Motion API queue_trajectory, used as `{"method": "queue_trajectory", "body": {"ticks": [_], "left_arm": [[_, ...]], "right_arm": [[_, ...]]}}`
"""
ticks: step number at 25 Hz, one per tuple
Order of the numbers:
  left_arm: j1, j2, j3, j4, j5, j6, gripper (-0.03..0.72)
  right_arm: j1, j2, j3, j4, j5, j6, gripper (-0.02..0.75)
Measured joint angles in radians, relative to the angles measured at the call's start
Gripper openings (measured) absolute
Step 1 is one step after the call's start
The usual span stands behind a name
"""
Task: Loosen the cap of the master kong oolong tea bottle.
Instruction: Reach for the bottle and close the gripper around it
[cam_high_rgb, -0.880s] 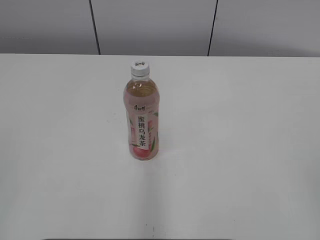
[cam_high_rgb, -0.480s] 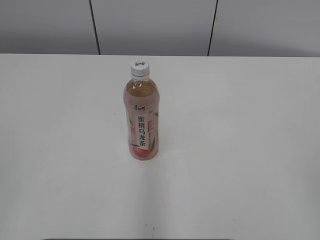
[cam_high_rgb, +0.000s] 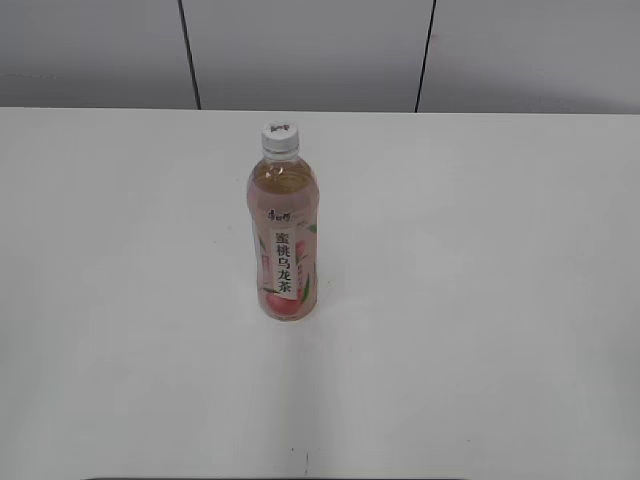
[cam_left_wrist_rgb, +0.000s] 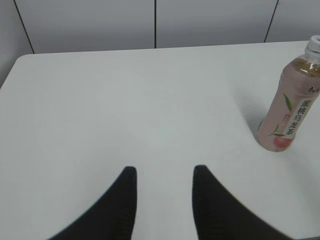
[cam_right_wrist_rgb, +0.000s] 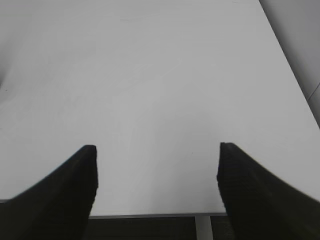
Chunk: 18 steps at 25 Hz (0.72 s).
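**Bottle untouched, cap still to be loosened**

Bottle (cam_high_rgb: 283, 235) stands upright near the middle of the white table (cam_high_rgb: 480, 300), alone, with nothing touching it. Its white cap (cam_high_rgb: 281, 137) sits on the neck and looks fully seated, so you should judge the task as not started: no grasp on the body, no grip on the cap, no twist.

Left gripper (cam_left_wrist_rgb: 162, 175) hangs over bare table with its jaws partly apart and nothing between them; the bottle shows at the right edge of that view, well apart from the fingers. Right gripper (cam_right_wrist_rgb: 157, 152) has its jaws spread wide over an empty stretch near the table's edge, holding nothing; the bottle is not in its view.

What's left for you: steady the bottle with one gripper, close the other on the cap, turn it.

Count: one bottle, one cap, two grippers, one table.
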Motion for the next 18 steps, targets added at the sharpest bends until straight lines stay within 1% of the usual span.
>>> {"method": "queue_trajectory", "body": {"ticks": [18], "left_arm": [[0.000, 0.000, 0.000, 0.000, -0.003, 0.000, 0.246]], "right_arm": [[0.000, 0.000, 0.000, 0.003, 0.000, 0.000, 0.566]]}}
